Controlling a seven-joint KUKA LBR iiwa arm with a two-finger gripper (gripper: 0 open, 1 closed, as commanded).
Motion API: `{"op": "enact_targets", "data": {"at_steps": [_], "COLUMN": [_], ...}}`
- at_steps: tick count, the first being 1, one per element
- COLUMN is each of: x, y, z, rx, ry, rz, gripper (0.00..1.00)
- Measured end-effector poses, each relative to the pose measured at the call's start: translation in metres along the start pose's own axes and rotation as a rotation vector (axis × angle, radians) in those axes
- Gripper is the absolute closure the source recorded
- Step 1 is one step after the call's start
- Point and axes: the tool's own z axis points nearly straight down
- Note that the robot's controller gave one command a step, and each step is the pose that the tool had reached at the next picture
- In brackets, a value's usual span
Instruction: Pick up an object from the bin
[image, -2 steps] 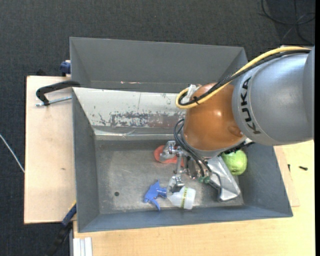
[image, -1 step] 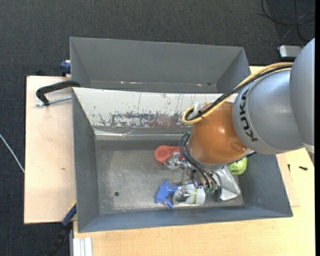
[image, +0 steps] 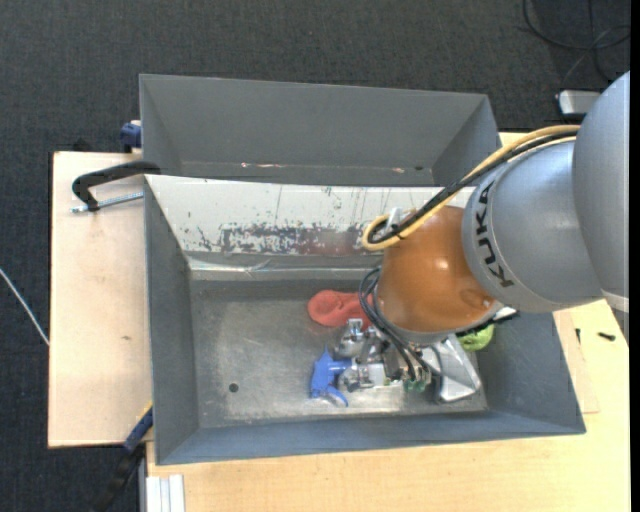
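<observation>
- Grey metal bin (image: 215, 340), seen from above; the arm enters from the right of the frame, its orange cover (image: 430, 275) pointing down so the gripper (image: 362, 368) meets the floor from above.
- The gripper hangs low over the lower centre of the floor. Whether it is released or clenched cannot be told.
- A small blue plastic piece (image: 324, 378) lies just beside it on the left. Being nearest, it is judged the likeliest pick, though no grasp on it is visible.
- A red rounded thing (image: 328, 306) lies just above, and a white piece (image: 458, 372) and a green thing (image: 479, 337) lie to the right, under the arm.
</observation>
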Motion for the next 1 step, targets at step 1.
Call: {"op": "enact_targets", "data": {"at_steps": [1], "x": [0.0], "y": [0.0], "z": [0.0], "rx": [0.0], "ry": [0.0], "rz": [0.0], "gripper": [1.0]}}
